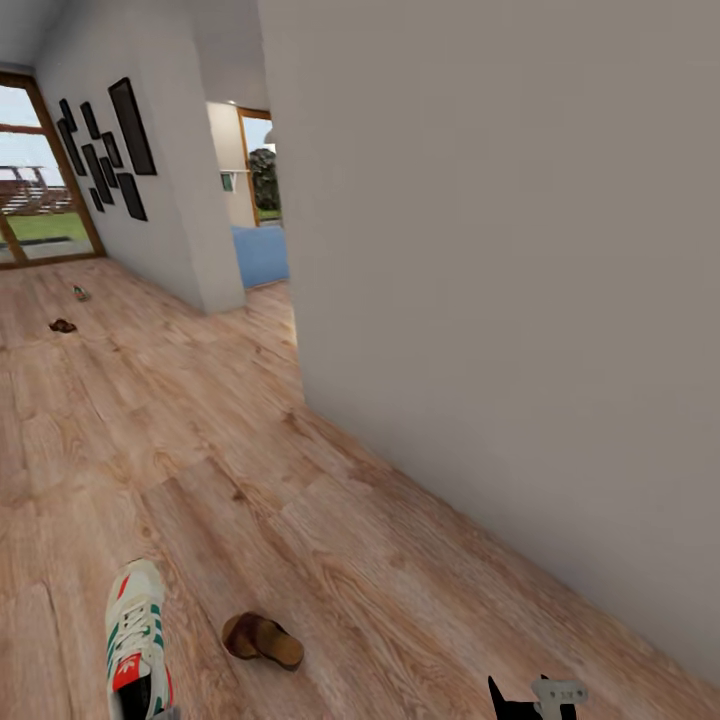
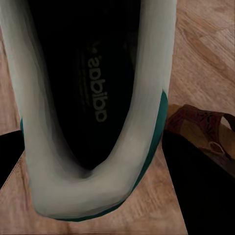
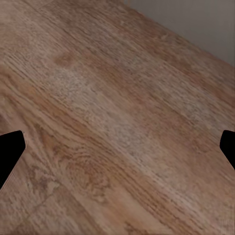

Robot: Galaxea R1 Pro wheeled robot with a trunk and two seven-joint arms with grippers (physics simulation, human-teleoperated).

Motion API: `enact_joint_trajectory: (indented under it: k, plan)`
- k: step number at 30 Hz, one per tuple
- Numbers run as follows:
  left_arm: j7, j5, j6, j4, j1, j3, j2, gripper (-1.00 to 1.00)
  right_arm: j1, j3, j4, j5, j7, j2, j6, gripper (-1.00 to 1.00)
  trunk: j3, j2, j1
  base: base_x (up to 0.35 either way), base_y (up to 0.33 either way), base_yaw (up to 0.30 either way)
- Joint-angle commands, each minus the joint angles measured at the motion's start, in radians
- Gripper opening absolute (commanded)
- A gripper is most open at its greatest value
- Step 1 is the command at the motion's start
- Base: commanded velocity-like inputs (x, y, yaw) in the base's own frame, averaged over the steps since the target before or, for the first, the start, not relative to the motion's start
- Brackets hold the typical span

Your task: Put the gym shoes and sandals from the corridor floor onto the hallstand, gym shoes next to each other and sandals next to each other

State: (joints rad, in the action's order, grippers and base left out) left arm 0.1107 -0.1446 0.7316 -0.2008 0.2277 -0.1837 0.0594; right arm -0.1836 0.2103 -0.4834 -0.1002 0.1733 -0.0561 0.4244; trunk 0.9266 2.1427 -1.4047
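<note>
Filling my left wrist view, a white gym shoe (image 2: 98,112) is sitting between the left gripper's dark fingers (image 2: 200,191), which are closing around its heel, while a brown sandal (image 1: 262,640) is lying just beside it on the corridor floor (image 1: 200,430) near the grey wall (image 1: 500,300). Far beyond that sandal, toward the glass door (image 1: 40,190), I am making out two small shapes, one brown (image 1: 63,326) and one too tiny to identify (image 1: 81,293). My right wrist view is showing spread fingers (image 3: 11,149) over bare planks; the right gripper (image 1: 535,697) is being cut off by the head view's edge.

right claw (image 1: 530,697): black fingers (image 3: 11,149) | pale grey bracket
</note>
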Motion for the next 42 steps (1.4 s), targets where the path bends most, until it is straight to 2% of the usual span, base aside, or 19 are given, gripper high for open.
enact_joint_trajectory:
  k: [1, 42]
  plan:
    - [0.003, -0.009, 0.003, 0.001, 0.001, 0.007, 0.0, -1.0, 0.0, 0.008, 0.0, -0.01, 0.006, 0.001, 0.004, 1.0, 0.001, 0.0, 0.0, 0.0, 0.0, 0.277]
    - [0.003, -0.01, 0.004, 0.001, 0.001, 0.006, 0.0, -1.0, 0.0, 0.008, 0.001, -0.01, 0.006, 0.001, 0.003, 1.0, 0.001, 0.0, 0.0, 0.0, 0.0, 0.277]
